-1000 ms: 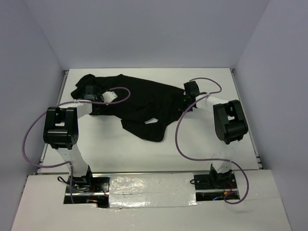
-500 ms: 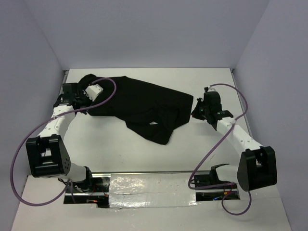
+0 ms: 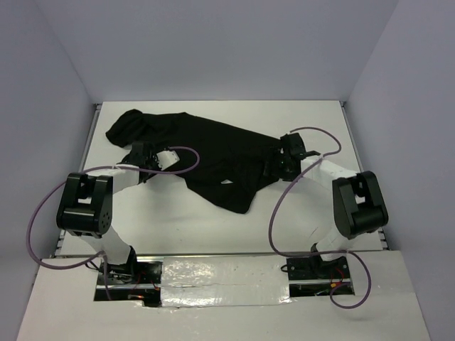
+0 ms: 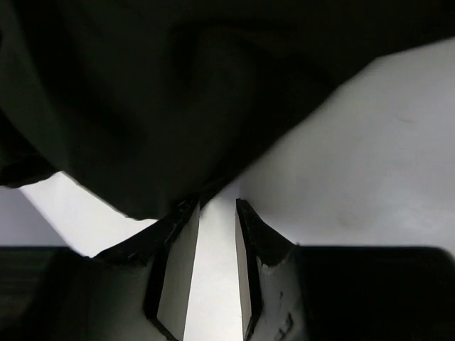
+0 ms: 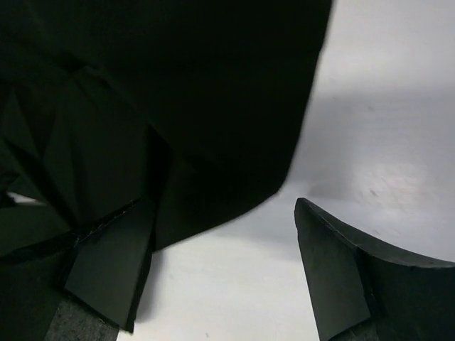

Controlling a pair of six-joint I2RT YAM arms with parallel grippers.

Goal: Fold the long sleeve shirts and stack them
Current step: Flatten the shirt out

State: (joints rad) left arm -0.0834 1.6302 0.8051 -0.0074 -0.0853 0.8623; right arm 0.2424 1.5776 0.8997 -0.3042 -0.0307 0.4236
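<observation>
One black long sleeve shirt (image 3: 206,149) lies spread across the far half of the white table, with a small gap near its lower flap. My left gripper (image 3: 140,153) sits low at the shirt's near left edge. In the left wrist view the left gripper (image 4: 217,204) is narrowly open with only table between its fingers (image 4: 178,263), and the shirt's (image 4: 163,106) hem lies just past the tips. My right gripper (image 3: 277,166) is at the shirt's right edge. It (image 5: 224,206) stands wide open, the cloth (image 5: 178,92) lying ahead of it.
The white table (image 3: 313,213) is walled by grey panels on the left, right and back. Purple cables (image 3: 277,213) loop from both arms over the near table. A taped white board (image 3: 213,284) lies between the arm bases at the near edge.
Both arms swung outward, stretching the shirt wider, then came back in to its edges. Both grippers were shut and now stand open, with the shirt let go.
</observation>
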